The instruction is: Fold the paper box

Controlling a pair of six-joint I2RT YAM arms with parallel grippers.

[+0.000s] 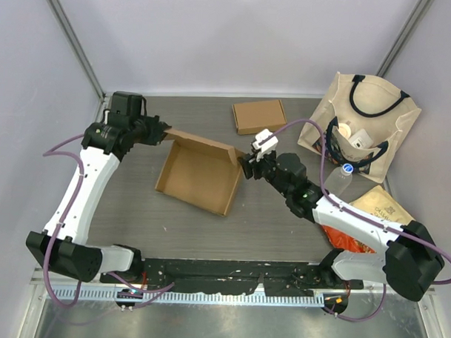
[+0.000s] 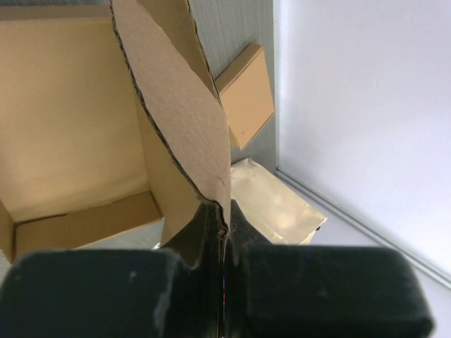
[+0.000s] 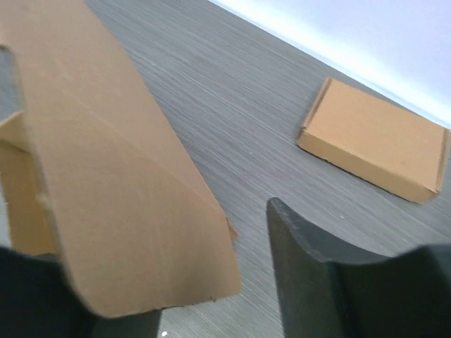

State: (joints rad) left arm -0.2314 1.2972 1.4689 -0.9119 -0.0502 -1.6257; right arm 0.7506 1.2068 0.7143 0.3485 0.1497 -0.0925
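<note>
Here, one table (image 1: 276, 215): grey top with a fine wood-grain pattern, bare over most of its middle. Pale, plain walls (image 1: 237, 36) close it in at the back and on both sides. Slanting metal posts (image 1: 71, 37) stand at the upper left and upper right of the overhead view. A black slotted rail (image 1: 229, 273) runs along the bottom edge, carrying both arm bases.

Item: box (image 1: 199, 179), brown cardboard, open and shallow. It lies flat just left of centre, turned slightly off square.

Item: flap (image 1: 200, 141), the box's lid, raised along the upper edge of the tray.

Item: left gripper (image 1: 161, 131), at the flap's left end, clamped tight on the cardboard edge. Its wrist view shows the sheet pinched between both fingers.

Item: right gripper (image 1: 252, 159), at the flap's right end. The jaws are apart and straddle the flap's corner, with a clear gap between the cardboard and one finger.

Item: small box (image 1: 258, 115), brown cardboard, closed and flat. It lies at upper centre near the back wall, apart from the open one.

Item: cloth bag (image 1: 383, 108), cream with dark handles, standing open at the upper right.

Item: bottle (image 1: 342, 177), clear, just below the bag.

Item: yellow packet (image 1: 383, 208) at the right edge, lying partly over a red packet (image 1: 342, 236).
</note>
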